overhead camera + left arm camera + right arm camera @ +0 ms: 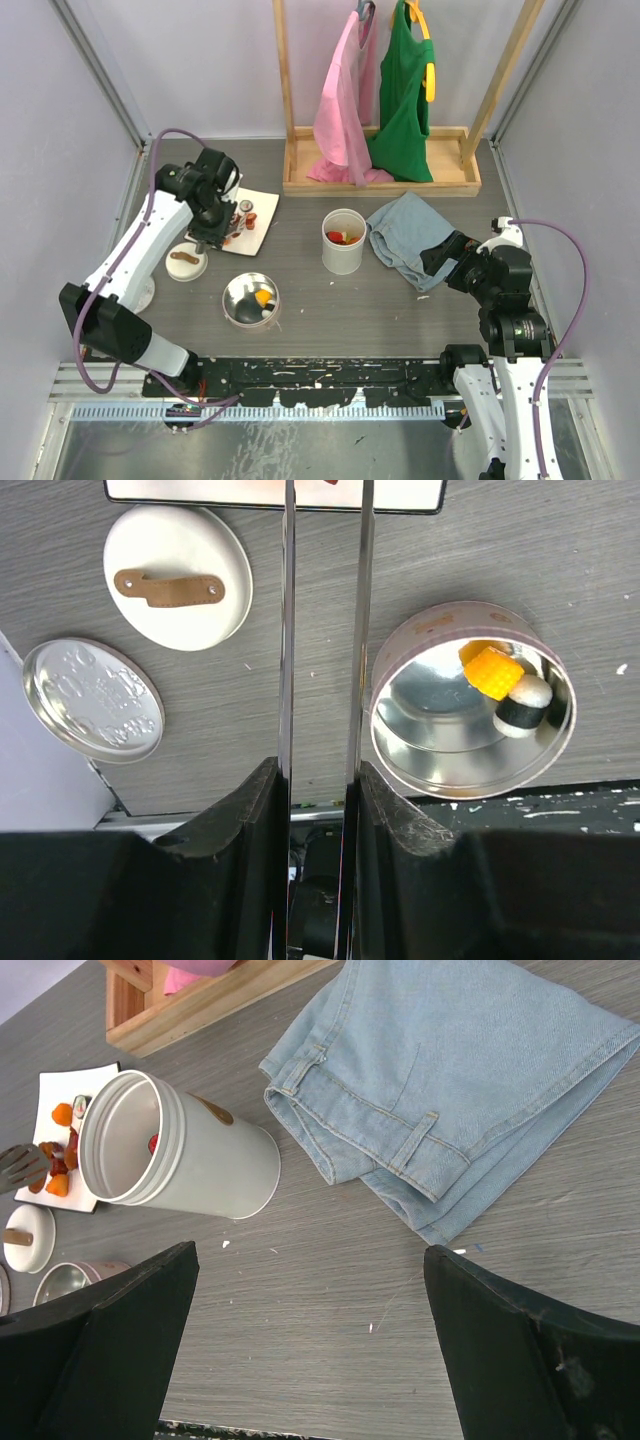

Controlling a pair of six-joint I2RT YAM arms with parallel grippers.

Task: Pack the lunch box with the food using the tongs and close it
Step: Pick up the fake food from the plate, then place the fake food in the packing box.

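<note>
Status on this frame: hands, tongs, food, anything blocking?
Left hand shut on the tongs, tips at the plate. Right hand open by the jeans. Two food pieces in the round tin. Nothing seen blocking.

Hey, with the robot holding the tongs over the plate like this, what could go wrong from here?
1. The left fingers pinch the slim tongs only near one end, so the tongs could twist or slip when squeezed.
2. The food sits crowded on the small plate, so the tong tips might knock a piece onto the table.
</note>
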